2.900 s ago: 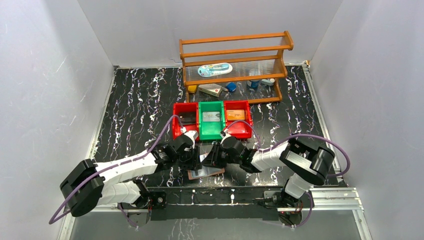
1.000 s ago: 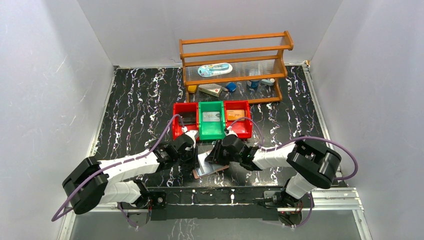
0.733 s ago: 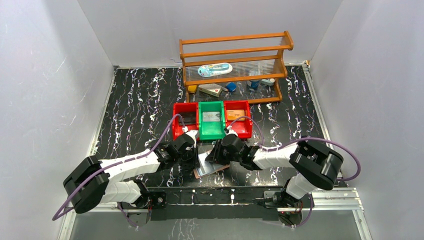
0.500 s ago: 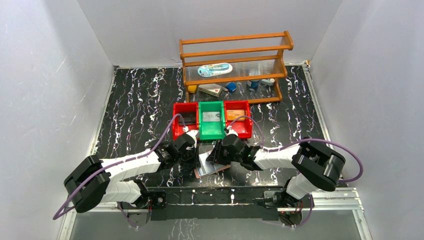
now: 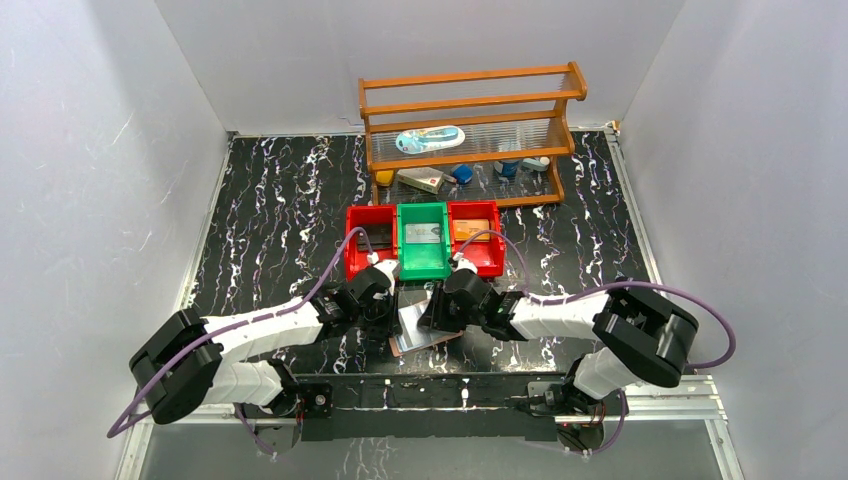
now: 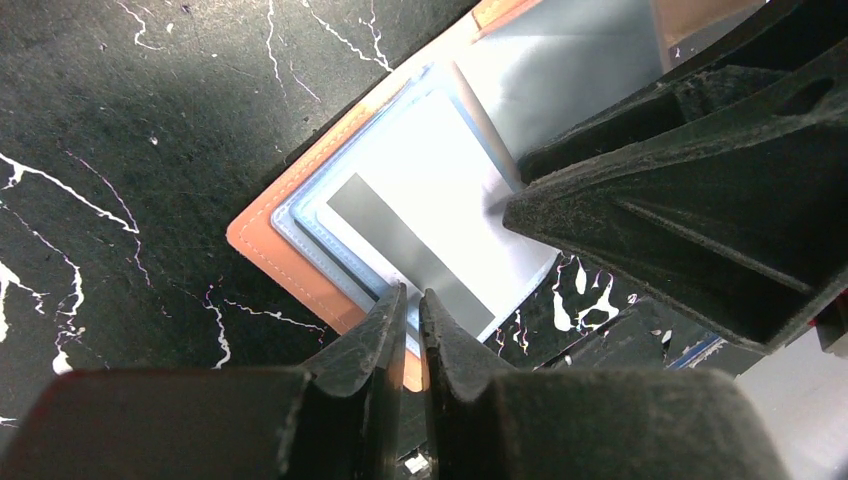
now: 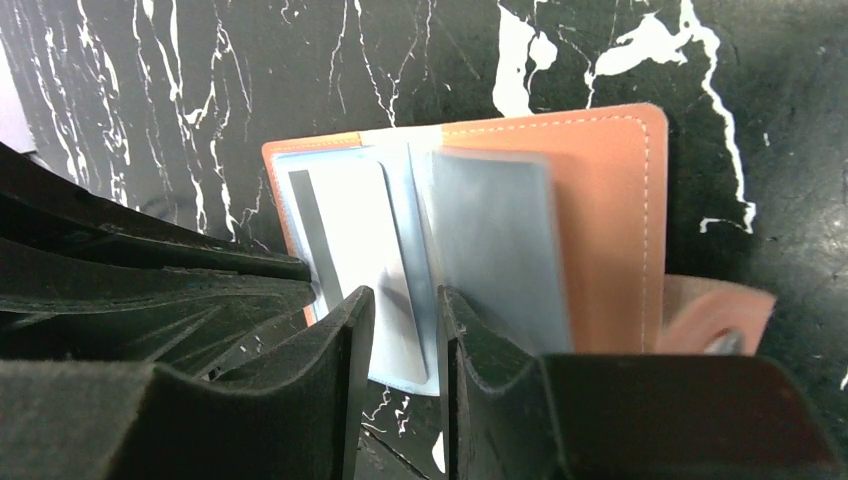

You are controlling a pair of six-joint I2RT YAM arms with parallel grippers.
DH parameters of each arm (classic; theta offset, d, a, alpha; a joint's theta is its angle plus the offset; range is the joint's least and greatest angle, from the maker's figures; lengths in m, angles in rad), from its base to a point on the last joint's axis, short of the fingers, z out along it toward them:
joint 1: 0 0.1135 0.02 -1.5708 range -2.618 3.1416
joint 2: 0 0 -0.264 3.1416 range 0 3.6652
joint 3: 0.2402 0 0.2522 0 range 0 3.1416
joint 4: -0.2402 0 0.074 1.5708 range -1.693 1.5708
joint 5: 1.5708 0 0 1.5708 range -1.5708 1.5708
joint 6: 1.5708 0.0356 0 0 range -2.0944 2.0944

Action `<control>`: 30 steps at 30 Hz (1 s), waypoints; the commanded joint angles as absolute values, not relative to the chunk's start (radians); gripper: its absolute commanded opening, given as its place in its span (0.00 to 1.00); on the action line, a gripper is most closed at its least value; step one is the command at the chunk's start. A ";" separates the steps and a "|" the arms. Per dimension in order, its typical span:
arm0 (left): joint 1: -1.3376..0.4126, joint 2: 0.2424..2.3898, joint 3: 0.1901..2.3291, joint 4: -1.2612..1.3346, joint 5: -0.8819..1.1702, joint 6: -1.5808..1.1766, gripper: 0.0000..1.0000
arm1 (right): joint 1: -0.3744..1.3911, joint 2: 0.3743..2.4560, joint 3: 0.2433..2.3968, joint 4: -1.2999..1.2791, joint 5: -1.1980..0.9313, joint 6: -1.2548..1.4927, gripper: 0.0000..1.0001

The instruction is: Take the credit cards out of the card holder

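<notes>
Pinkish-brown and leather-like, the card holder (image 5: 430, 340) lies open on the black marbled table (image 5: 270, 220). It sits low in the centre of the top view, between the two grippers and just below a row of bins. Its clear sleeves (image 7: 495, 250) are fanned out. The sleeve at centre left of the right wrist view holds a pale card (image 7: 345, 235) with a grey stripe. The left gripper (image 6: 411, 295) has its fingers pressed almost together, with only a thin slit between them, on the holder's lower edge at bottom centre of the left wrist view. The right gripper (image 7: 400, 300) has its fingers narrowly parted astride the lower edge of the card's sleeve; whether they clamp it cannot be determined. A grey card (image 5: 424, 233) lies in the green bin (image 5: 422, 272), and an orange card (image 5: 474, 228) lies in the red bin (image 5: 478, 268) to its right.
</notes>
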State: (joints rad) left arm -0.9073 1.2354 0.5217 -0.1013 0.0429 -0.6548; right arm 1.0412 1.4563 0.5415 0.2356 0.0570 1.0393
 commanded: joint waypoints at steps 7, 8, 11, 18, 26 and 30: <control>-0.915 1.290 0.487 -0.236 0.009 -0.603 0.10 | 1.046 1.515 0.568 0.285 -0.013 1.001 0.35; -0.915 1.293 0.488 -0.235 0.011 -0.599 0.09 | 1.045 1.523 0.558 0.324 -0.037 1.011 0.32; -0.915 1.298 0.487 -0.233 0.010 -0.596 0.09 | 1.045 1.530 0.514 0.439 -0.083 1.050 0.24; -0.915 1.297 0.482 -0.241 0.001 -0.593 0.08 | 1.043 1.532 0.476 0.511 -0.111 1.072 0.06; -0.916 1.301 0.484 -0.253 -0.029 -0.615 0.07 | 0.989 1.473 0.359 0.645 -0.146 1.131 0.02; -0.915 1.319 0.492 -0.260 -0.048 -0.623 0.06 | 0.966 1.473 0.288 0.734 -0.189 1.158 0.03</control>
State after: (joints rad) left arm -0.9104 1.2541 0.5339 -0.1074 0.0410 -0.6342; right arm 0.9833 1.4921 0.3435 0.6071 -0.1070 1.1202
